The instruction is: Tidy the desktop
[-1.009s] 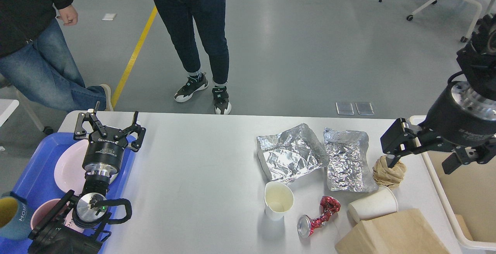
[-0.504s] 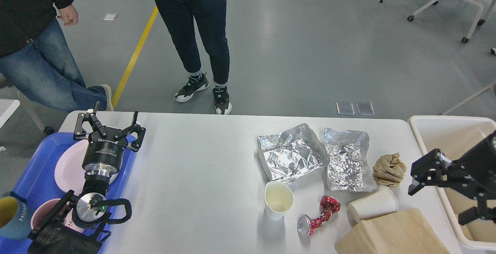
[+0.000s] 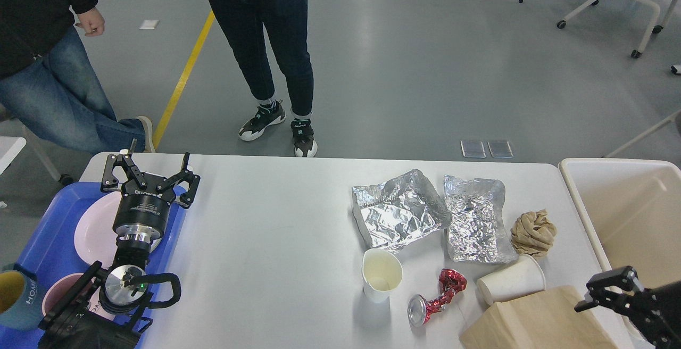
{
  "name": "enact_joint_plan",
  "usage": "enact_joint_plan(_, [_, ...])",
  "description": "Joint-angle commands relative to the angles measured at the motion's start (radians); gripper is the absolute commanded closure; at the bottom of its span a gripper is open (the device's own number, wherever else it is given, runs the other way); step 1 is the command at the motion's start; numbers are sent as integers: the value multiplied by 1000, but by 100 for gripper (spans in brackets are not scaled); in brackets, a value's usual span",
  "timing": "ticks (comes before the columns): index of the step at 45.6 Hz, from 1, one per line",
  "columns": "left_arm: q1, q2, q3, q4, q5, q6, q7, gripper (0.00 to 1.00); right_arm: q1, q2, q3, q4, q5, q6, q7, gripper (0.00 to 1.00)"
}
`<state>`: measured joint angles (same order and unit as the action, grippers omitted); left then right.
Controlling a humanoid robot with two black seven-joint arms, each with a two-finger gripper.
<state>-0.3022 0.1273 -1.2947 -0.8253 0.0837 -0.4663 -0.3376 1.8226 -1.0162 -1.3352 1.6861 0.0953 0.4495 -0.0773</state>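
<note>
The white worktop (image 3: 276,232) is spread across the middle of the head view and is far from tidy: on its right half are seen two crumpled foil sheets (image 3: 399,210) (image 3: 476,226), a ball of brown paper (image 3: 533,232), an upright paper cup (image 3: 382,274), a second cup on its side (image 3: 511,285), a crushed red can (image 3: 436,298) and a brown paper bag (image 3: 537,320). The left claw (image 3: 149,174) is held with its fingers spread wide and empty above the blue tray (image 3: 40,242), where pink plates (image 3: 93,232) lie. The right claw (image 3: 604,290) is seen low at the frame's corner, between the bag and the cream bin (image 3: 585,216); it is spread open. A fresh pick of litter is judged to be in hand. The paper bag or the fallen cup, being nearest the right claw, would suitably be gripped next and carried over the bin's rim.
</note>
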Motion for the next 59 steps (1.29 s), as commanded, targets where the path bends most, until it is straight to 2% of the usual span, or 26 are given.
enact_joint_plan(1, [0, 0, 0, 0, -1, 0, 0, 4, -210, 39, 137, -25, 1, -112, 2, 3])
enact_joint_plan(9, [0, 0, 0, 0, -1, 0, 0, 4, -439, 82, 303, -62, 12, -170, 2, 3])
enact_joint_plan(14, [0, 0, 0, 0, 1, 0, 0, 4, -479, 87, 324, -74, 14, -186, 2, 3])
enact_joint_plan(24, [0, 0, 0, 0, -1, 0, 0, 4, -549, 133, 361, -134, 15, -291, 2, 2])
enact_joint_plan(33, [0, 0, 0, 0, -1, 0, 0, 4, -690, 192, 458, -241, 37, -302, 1, 1])
enact_joint_plan(35, [0, 0, 0, 0, 1, 0, 0, 4, -698, 197, 473, -247, 35, -302, 2, 3])
enact_joint_plan(37, [0, 0, 0, 0, -1, 0, 0, 4, -700, 199, 478, -249, 35, -302, 1, 9])
enact_joint_plan(40, [0, 0, 0, 0, -1, 0, 0, 4, -700, 203, 479, -249, 35, -302, 2, 25])
enact_joint_plan(42, [0, 0, 0, 0, 1, 0, 0, 4, -703, 209, 479, -249, 35, -302, 2, 39])
enact_joint_plan(46, [0, 0, 0, 0, -1, 0, 0, 4, -706, 217, 479, -247, 37, -298, 2, 76])
enact_joint_plan(48, [0, 0, 0, 0, -1, 0, 0, 4, -706, 217, 479, -247, 38, -299, 2, 87])
enact_joint_plan(52, [0, 0, 0, 0, 1, 0, 0, 4, -703, 209, 487, -244, 67, -296, 2, 100])
enact_joint_plan(59, [0, 0, 0, 0, -1, 0, 0, 4, -698, 205, 482, -240, 78, -285, 1, 100])
